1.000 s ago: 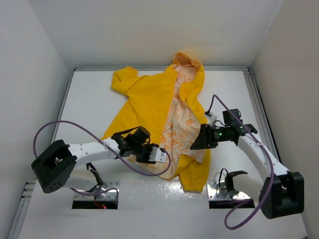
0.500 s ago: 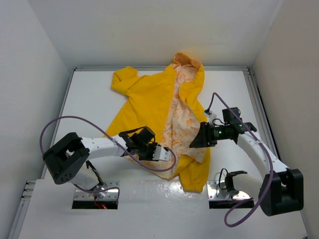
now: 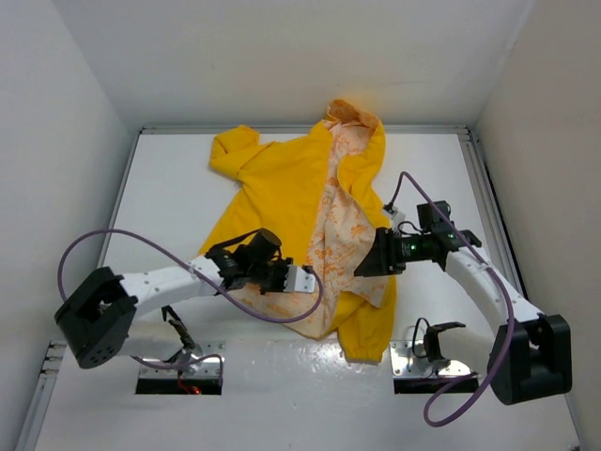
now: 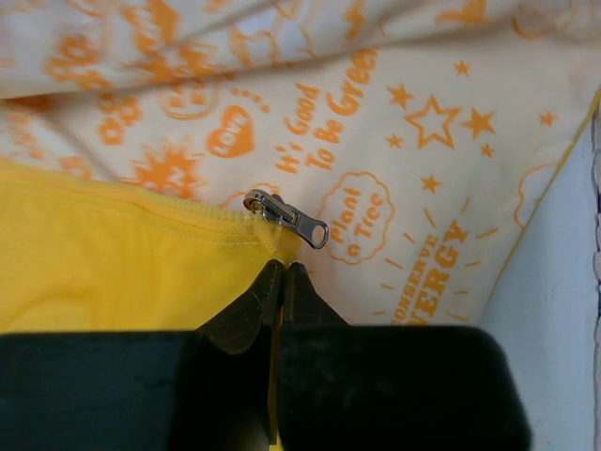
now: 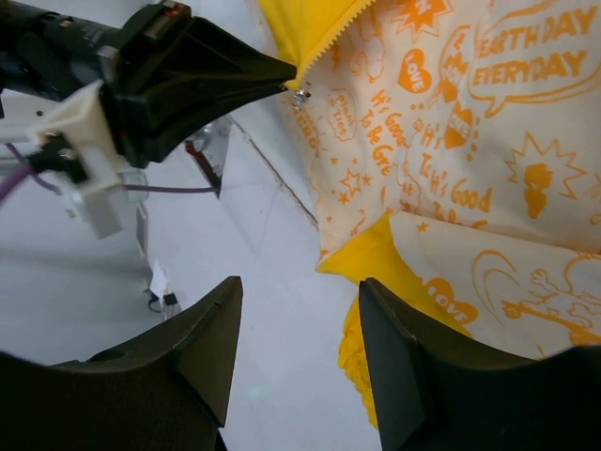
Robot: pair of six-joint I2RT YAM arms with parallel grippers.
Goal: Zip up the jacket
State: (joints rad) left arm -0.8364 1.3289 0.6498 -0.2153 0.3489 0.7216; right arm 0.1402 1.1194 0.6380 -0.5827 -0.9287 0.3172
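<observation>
the left gripper [image 4: 283, 274] has its two dark fingers pressed together, pinching the yellow front edge of the jacket [image 3: 280, 183] just below the metal zipper slider [image 4: 286, 217]. past the slider lies the white lining [image 4: 394, 113] with its orange stars and words, turned face up. the right gripper [image 5: 300, 289] hangs with its fingers apart and nothing between them, over the lower right part of the lining. the jacket lies spread and unzipped on the white table [image 3: 169, 178], hood at the far edge, hem toward the arms.
</observation>
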